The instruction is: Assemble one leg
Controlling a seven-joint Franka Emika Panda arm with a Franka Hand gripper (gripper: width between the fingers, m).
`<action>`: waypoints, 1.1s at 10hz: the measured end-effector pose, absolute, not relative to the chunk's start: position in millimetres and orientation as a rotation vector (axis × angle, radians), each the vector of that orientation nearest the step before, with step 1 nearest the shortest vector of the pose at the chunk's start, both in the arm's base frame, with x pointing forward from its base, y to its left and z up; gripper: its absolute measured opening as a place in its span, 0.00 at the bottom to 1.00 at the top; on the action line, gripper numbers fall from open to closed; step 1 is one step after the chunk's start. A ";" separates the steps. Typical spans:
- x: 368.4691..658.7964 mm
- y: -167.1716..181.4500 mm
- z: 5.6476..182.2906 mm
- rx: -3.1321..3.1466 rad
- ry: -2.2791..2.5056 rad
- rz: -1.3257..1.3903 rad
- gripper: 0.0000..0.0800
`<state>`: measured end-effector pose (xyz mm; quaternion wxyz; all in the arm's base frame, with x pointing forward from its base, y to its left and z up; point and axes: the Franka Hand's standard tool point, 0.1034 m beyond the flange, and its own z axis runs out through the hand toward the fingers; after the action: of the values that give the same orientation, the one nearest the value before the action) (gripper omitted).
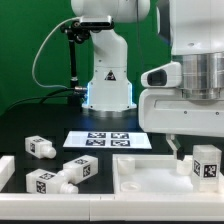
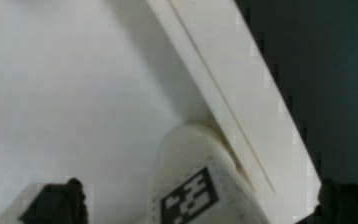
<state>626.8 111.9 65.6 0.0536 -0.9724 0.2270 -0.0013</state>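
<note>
Heads up: the leg sits at the lower right of the exterior view, standing in the corner of the white panel, and your end effector hangs just above it with fingers spread, gripping nothing. The leg's long axis looks roughly upright, close against the panel's raised rim, so room is tight there. Farther back, spare legs and the marker board lie on the tabletop.
</note>
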 end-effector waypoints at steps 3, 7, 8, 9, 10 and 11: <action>641.2 101.9 72.4 -3.084 -0.097 -0.131 0.81; 638.0 97.9 63.2 -3.091 -0.023 -0.164 0.35; 638.0 98.0 63.2 -3.082 0.111 -0.160 0.35; 637.9 98.0 63.2 -3.076 0.193 -0.158 0.35; 637.8 98.3 63.2 -3.061 0.319 -0.154 0.35; 637.4 99.8 63.1 -3.035 0.488 -0.140 0.35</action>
<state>637.4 99.8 63.1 0.0324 -0.9858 0.1585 -0.0454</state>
